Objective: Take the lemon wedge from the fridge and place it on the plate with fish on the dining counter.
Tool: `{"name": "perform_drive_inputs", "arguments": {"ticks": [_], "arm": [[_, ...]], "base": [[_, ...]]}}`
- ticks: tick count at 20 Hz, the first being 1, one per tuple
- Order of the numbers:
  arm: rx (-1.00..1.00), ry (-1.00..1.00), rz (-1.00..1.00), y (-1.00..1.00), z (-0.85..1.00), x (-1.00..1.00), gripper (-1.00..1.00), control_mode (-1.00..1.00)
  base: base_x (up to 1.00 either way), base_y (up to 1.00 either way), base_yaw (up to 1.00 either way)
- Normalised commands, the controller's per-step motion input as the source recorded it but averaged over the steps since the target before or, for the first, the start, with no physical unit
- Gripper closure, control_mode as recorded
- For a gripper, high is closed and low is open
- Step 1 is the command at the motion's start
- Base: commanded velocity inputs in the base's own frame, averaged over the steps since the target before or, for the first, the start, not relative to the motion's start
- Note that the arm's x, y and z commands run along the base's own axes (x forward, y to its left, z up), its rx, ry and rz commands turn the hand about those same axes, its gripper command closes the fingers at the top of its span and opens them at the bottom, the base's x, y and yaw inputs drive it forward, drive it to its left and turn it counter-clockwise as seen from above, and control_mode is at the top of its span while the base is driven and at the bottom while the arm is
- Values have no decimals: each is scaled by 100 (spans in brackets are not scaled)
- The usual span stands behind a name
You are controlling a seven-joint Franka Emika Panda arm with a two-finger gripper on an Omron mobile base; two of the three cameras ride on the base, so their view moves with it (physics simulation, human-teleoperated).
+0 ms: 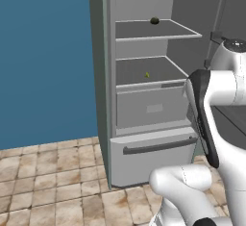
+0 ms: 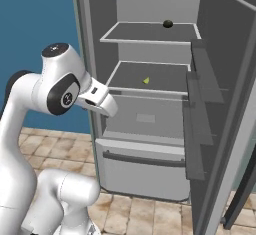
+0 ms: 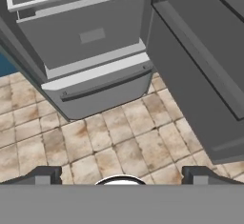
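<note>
Right base view showed the fridge (image 2: 150,104) standing open, the lemon wedge (image 2: 146,80) lying on its middle shelf (image 2: 165,76), a dark ball (image 2: 168,24) on the shelf above. The hand (image 3: 121,174) was open, empty, aimed at the floor (image 3: 109,147). Reaching seemed under way; next it must rise toward the wedge.
</note>
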Motion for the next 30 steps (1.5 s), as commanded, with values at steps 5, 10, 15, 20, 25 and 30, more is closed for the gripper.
{"name": "perform_drive_inputs", "arguments": {"ticks": [5, 10, 15, 20, 25, 30], "arm": [[0, 0, 0, 0, 0, 0, -100, -100], [0, 0, 0, -2, 0, 0, -100, -100], [0, 0, 0, -39, -2, 1, -100, 100], [0, 0, 0, 0, 0, 0, -100, 100], [0, 0, 0, 0, 0, 0, -100, 100], [0, 0, 0, 0, 0, 0, -100, 100]], "base": [[0, 0, 0], [0, 0, 0], [2, -33, 0], [42, -15, 0], [68, 43, 0], [92, 35, 0]]}}
